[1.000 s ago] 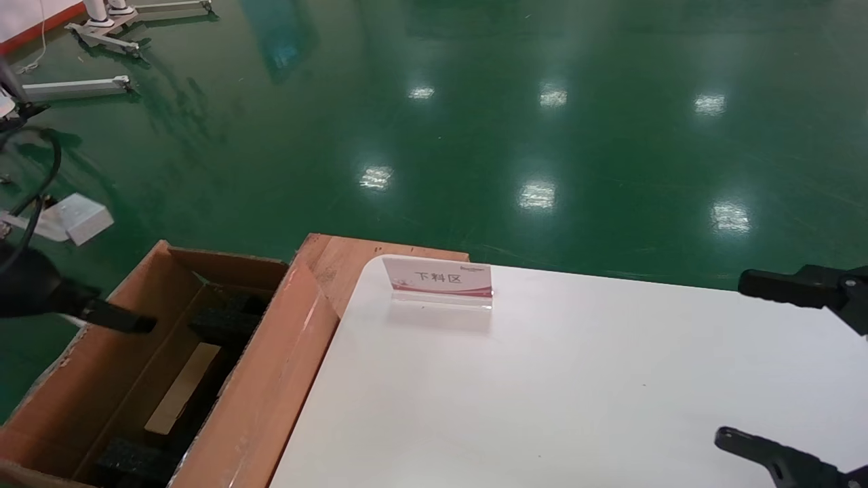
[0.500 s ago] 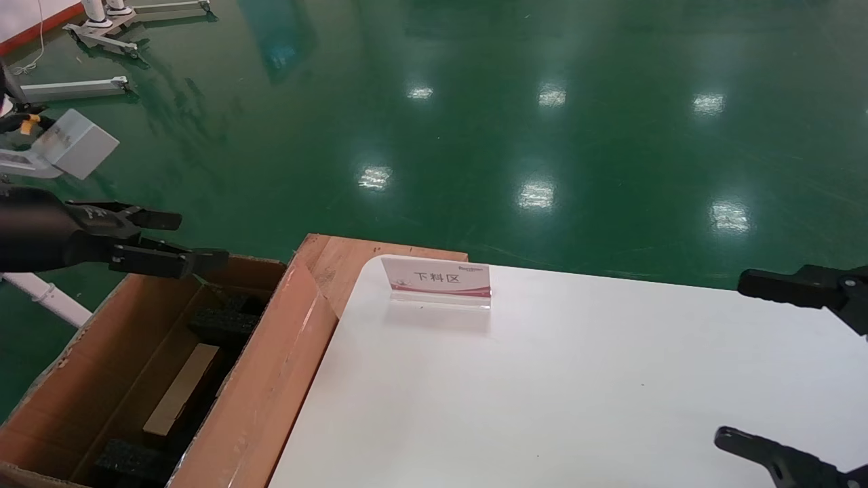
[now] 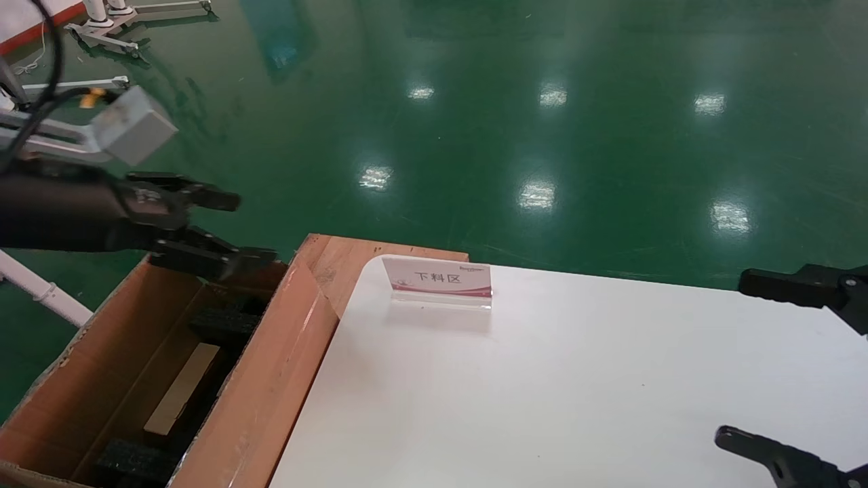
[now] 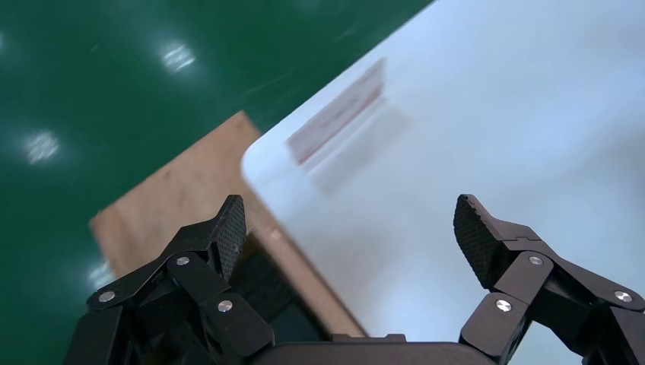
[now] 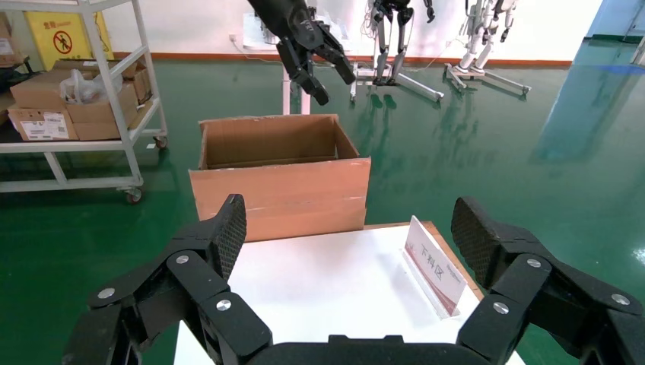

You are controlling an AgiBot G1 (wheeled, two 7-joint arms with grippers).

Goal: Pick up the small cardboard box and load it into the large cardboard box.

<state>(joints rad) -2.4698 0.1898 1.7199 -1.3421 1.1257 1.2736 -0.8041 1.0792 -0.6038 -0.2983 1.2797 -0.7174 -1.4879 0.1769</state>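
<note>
Overhead, the black left gripper (image 3: 227,227) hung above the far end of the large cardboard box (image 3: 264,393), a long brown corrugated carton with tall flaps, standing on the green floor against the left edge of the white table (image 3: 576,393). Its fingers were spread wide, holding nothing; the left wrist view confirmed both ribbed pads (image 4: 228,228) apart with only carton and table beneath. Inside the carton, black foam pieces (image 3: 224,324) sat at the far and near ends, and a pale tan, flat rectangular piece (image 3: 182,388) lay lengthwise on the bottom between them. Whether that piece was the small cardboard box could not be told; other brown cartons stood on a rack. A flat wooden board (image 3: 346,261) showed between carton and table corner. A clear acrylic sign stand with a red-and-white card (image 3: 437,279) stood near the table's far left corner. The black right gripper (image 3: 786,369) was at the table's right edge, released, fingers wide, empty.
</note>
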